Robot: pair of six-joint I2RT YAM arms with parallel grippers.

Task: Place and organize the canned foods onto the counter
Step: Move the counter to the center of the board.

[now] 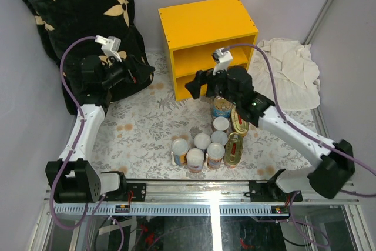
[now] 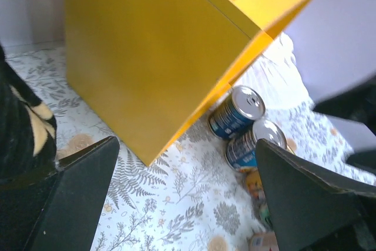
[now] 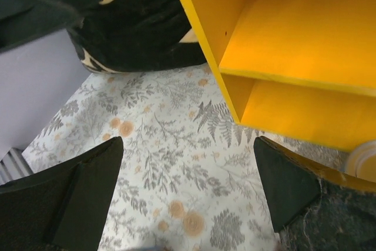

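The left arm's fingers (image 1: pixel 140 73) are spread wide apart and hold nothing. They hang in the air in front of a black pillow with cream flowers (image 1: pixel 76 4) and point right, toward the side wall of the yellow box (image 1: pixel 205 19). In the left wrist view, that plain yellow side fills much of the upper part, beyond the two dark fingers.

The right arm's fingers (image 1: pixel 197 83) are also fully apart and hold nothing. They hover just before the open front of the yellow box, near its lower left corner. The right wrist view shows the box's two open compartments, one above the other, with patterned table below.

The yellow box stands on the table (image 1: pixel 147 121) toward the back, right of the pillow.

The canned foods (image 1: pixel 205 145) are grouped on the table in front of the box, below and behind the right arm. Six slim white-lidded cans (image 1: pixel 195 158) stand upright close together, nearest the arm bases. Two flat oval gold tins (image 1: pixel 234 148) sit at the right of the group, possibly propped on edge, though the angle makes this hard to judge. Two blue-labelled cans (image 2: pixel 238 113) with silver tops sit side by side near the box's front corner.

A crumpled white cloth (image 1: pixel 291 66) lies to the right of the box. The table has a grey leaf pattern.
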